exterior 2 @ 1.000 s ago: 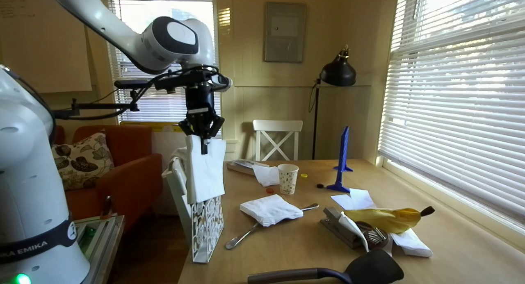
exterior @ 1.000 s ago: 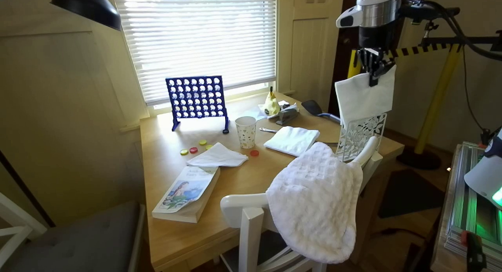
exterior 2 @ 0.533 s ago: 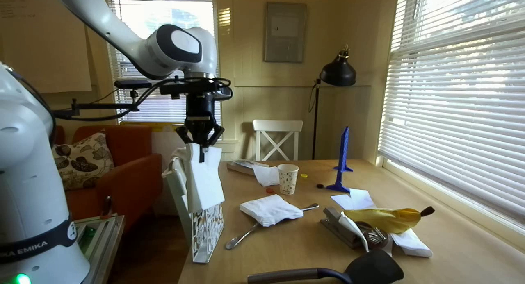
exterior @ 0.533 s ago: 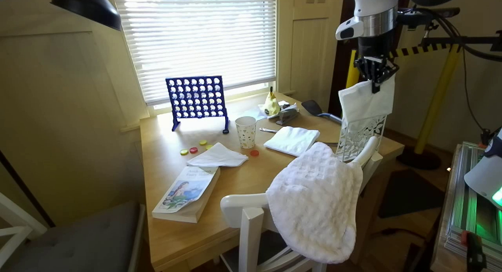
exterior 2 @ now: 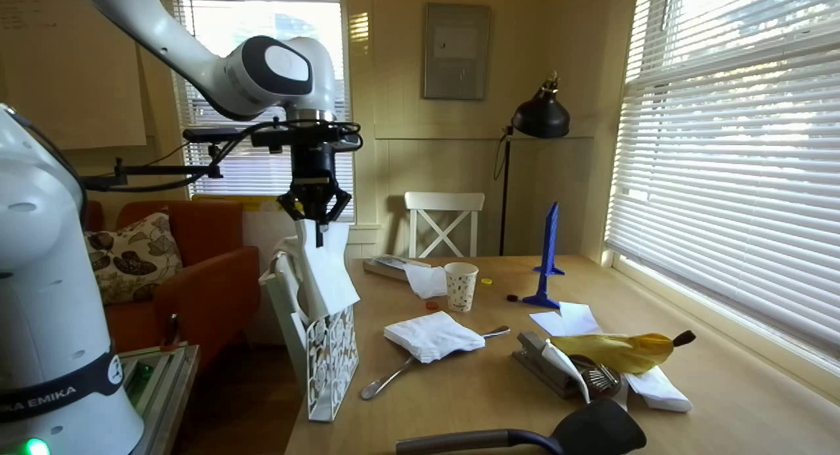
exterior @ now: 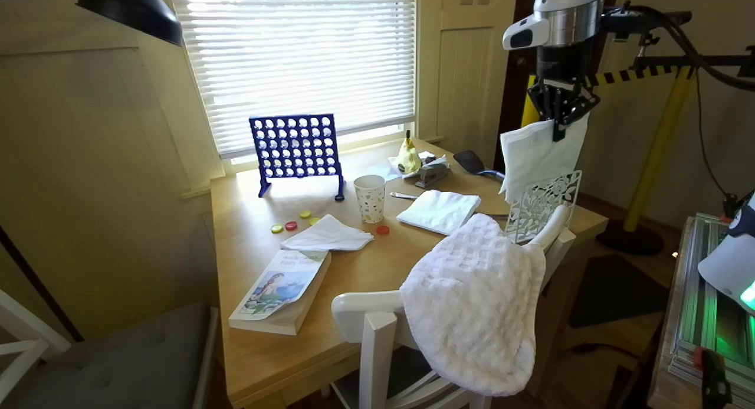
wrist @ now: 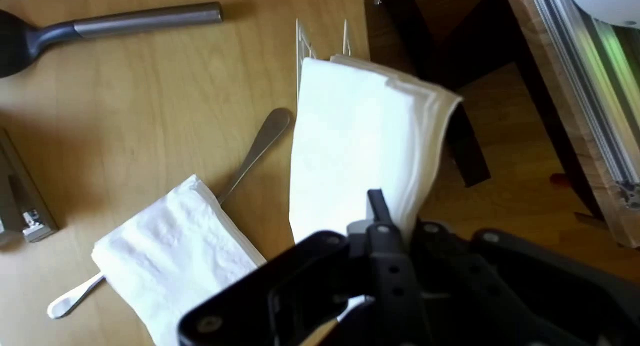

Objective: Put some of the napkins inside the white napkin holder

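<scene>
Jaws of the gripper [exterior 2: 319,236] are pinched on the upper part of the napkins [exterior 2: 331,278]; I'd square the sheets, likely floppy, between the left and right walls of the white napkin holder [exterior 2: 333,364], then ease straight down. They hang below the jaws, lower edge at the holder's top, whether inside I can't tell; a second napkin stack [exterior 2: 433,337] lies off to the side.

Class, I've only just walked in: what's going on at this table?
A robot arm has napkins pinched in its claw, their lower end at the top of the holder. The claw hasn't let go yet, and how far inside they are, if at all, isn't clear. More napkins lie in a low stack on the table.
</scene>
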Robot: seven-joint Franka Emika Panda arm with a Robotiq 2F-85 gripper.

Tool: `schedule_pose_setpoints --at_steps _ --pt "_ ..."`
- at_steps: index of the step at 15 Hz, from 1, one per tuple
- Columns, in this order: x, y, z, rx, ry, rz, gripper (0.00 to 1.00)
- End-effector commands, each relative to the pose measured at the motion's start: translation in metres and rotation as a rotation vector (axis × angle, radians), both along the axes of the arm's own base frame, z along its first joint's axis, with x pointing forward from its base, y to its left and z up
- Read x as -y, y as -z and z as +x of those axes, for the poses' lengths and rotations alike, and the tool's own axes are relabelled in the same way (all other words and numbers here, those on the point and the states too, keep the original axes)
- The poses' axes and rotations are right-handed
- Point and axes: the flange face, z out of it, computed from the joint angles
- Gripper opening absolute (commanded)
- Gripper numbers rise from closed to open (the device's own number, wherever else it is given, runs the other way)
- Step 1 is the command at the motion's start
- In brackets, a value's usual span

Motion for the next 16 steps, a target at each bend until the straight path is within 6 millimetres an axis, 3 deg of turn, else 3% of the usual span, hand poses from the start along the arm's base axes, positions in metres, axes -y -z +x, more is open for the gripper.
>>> schedule_pose_setpoints --at_steps 1,16 --pt "-0.015 -0.012 -0.005 0.034 -0.008 0.018 0.01" --pt "-0.02 -0.031 0.01 0.102 0.04 0.033 0.01"
